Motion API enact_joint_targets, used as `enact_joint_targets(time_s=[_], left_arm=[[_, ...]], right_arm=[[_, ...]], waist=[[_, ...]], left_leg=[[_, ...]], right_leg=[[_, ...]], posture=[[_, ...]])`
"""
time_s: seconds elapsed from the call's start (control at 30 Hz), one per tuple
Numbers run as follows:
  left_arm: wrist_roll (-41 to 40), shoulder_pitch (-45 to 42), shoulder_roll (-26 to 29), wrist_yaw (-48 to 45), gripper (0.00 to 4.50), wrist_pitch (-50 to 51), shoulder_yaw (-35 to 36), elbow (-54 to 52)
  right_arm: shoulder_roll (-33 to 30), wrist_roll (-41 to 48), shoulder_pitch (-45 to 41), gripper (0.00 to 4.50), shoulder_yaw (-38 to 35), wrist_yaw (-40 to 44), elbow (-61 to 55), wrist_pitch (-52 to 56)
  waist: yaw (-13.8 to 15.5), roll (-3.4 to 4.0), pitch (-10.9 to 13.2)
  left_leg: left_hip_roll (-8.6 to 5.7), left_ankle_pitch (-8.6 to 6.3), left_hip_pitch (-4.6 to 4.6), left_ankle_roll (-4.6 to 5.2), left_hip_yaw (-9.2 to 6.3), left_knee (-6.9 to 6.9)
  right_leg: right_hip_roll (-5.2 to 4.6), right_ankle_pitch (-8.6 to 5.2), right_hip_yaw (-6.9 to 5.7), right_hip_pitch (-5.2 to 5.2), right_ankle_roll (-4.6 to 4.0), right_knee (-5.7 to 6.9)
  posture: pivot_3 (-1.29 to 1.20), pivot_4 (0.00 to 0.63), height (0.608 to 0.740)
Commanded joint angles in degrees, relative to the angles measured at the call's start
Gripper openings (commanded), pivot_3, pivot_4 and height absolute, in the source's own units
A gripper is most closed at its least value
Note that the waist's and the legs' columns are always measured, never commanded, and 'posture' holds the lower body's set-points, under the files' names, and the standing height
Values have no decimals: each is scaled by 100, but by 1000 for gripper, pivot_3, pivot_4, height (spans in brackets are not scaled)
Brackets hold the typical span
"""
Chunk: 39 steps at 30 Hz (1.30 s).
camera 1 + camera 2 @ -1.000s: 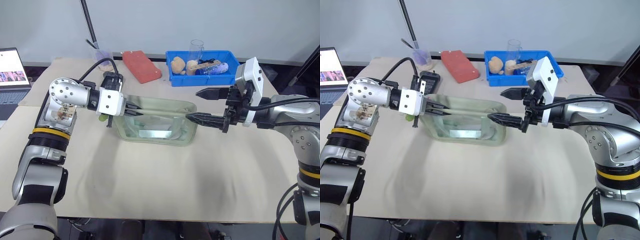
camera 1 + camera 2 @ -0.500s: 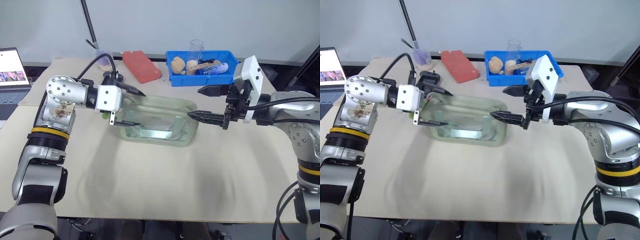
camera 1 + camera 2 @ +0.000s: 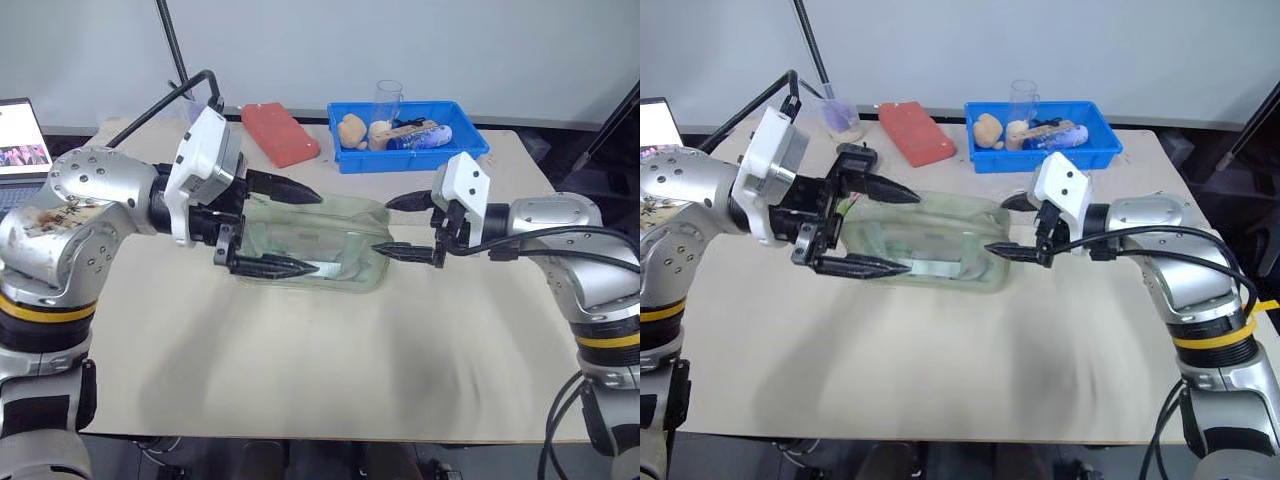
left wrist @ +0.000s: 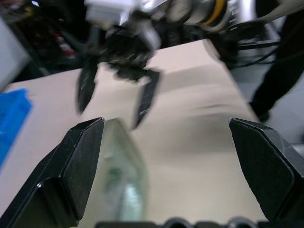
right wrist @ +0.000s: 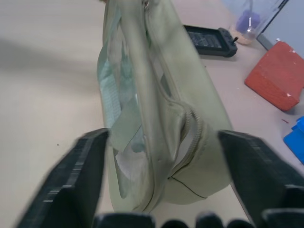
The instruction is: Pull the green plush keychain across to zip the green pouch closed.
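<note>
Since the frame a second earlier, the left hand (image 3: 283, 226) had let go at the pouch's left end, spread its fingers wide and drawn back and up; I saw one finger above the green pouch (image 3: 330, 240) and one along its near side, neither gripping anything. The right hand (image 3: 395, 226) had dropped slightly toward the pouch's right end and narrowed somewhat; its fingers were parted, one above that end and one at its near corner, and I could not tell whether they touched the fabric.

The pouch lay on the desk (image 3: 330, 360) at centre. The head views showed its position relative to the blue bin (image 3: 408, 135) and the red block (image 3: 282, 132) behind it. The right wrist view showed the zipper (image 5: 190, 130) running along the pouch top between that hand's spread fingers, plus a black device (image 5: 211, 42) beyond. The left wrist view showed the right hand opposite across the pouch end. I could not make out the green plush keychain with certainty.
</note>
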Motion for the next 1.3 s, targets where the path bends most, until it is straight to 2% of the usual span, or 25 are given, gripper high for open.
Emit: enact_joint_targets(time_s=[0.03,0.27,0.3,0.53,0.7,0.83,1.0,1.17,1.27,1.3], left_arm=[[-121,43,76,207,4500,122,255,-183],[51,350,93,673,4500,123,520,44],[97,414,97,756,4500,95,582,132],[215,501,-80,2008,4500,160,1551,1121],[466,1066,-239,2899,4500,286,2083,1738],[303,1483,-521,3317,4500,557,2338,1897],[248,2031,-842,3468,4500,618,2319,1742],[241,2190,-993,3429,4500,671,2094,1590],[164,2110,-1105,3447,3706,710,2055,1553],[133,2067,-1143,3433,3231,731,2037,1555]], right_arm=[[-7,-214,-101,2605,-34,151,81,-415],[98,-645,-38,184,90,304,434,-978],[114,-654,-32,15,82,328,447,-1000],[170,-609,-56,15,-64,388,353,-1016],[201,-574,-93,15,-78,401,262,-979],[236,-594,-130,15,-66,414,311,-1015],[277,-616,-142,15,-71,414,336,-1016],[283,-614,-164,15,-86,412,342,-996],[288,-604,-170,0,-92,407,322,-970],[289,-605,-175,0,-93,407,325,-967]], waist=[[8,0,0],[17,0,0],[16,0,0],[17,0,0],[9,0,0],[14,0,0],[30,0,0],[29,-1,0],[30,-1,0],[32,-1,0]], left_leg=[[0,0,0,0,0,0],[-2,0,-1,0,1,3],[-2,0,-1,0,1,3],[0,0,2,0,0,3],[-1,0,4,0,1,3],[0,0,3,0,1,3],[-4,0,2,-1,1,3],[-3,0,2,-1,1,3],[-5,0,3,-2,1,3],[-5,0,3,-1,1,3]], right_leg=[[0,0,0,0,0,0],[-3,1,0,2,0,-3],[-2,1,0,2,-1,-3],[-1,1,-1,2,-2,-1],[-3,8,0,2,-12,1],[-3,19,-1,2,-30,0],[-9,26,-1,3,-40,-2],[-8,27,-2,2,-42,-2],[-10,27,-2,3,-42,-2],[-10,27,-2,4,-42,-2]], posture=[[0,150,740],[0,150,740],[0,150,740],[0,150,740],[0,150,740],[0,150,740],[0,150,740],[0,150,740],[0,150,740],[0,150,740]])
